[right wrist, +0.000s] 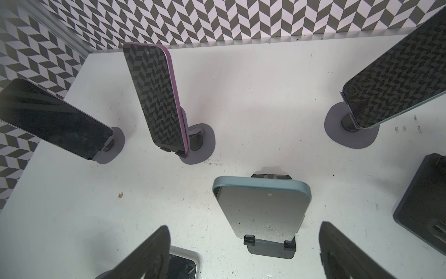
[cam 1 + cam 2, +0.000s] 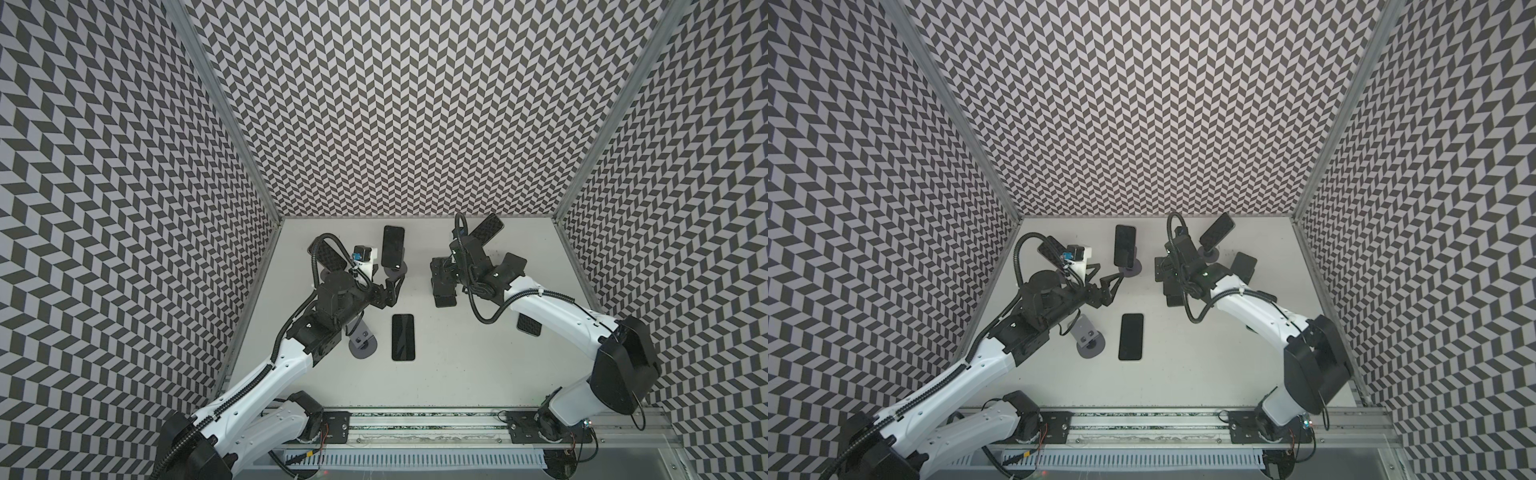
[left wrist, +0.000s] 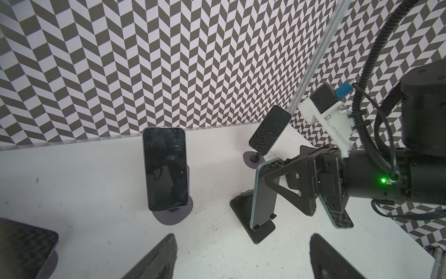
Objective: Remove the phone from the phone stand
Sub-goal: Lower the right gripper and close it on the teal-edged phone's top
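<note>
Both your left claw [image 2: 1110, 271] and right claw [image 1: 243, 228] stood with jaws spread, holding nothing; with the right flanking the teal-edged phone [image 1: 261, 210] leaning in its black stand [image 1: 270, 251] on the tabletop [image 1: 241, 96], you did best to close squarely on its long edges, then lift straight off the hooks [image 1: 249, 239].

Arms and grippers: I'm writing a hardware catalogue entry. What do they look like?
The left arm and right arm have white links, black joints and black ribbed cable hoses. The left gripper and right gripper are black, with triangular open-frame fingers.
</note>
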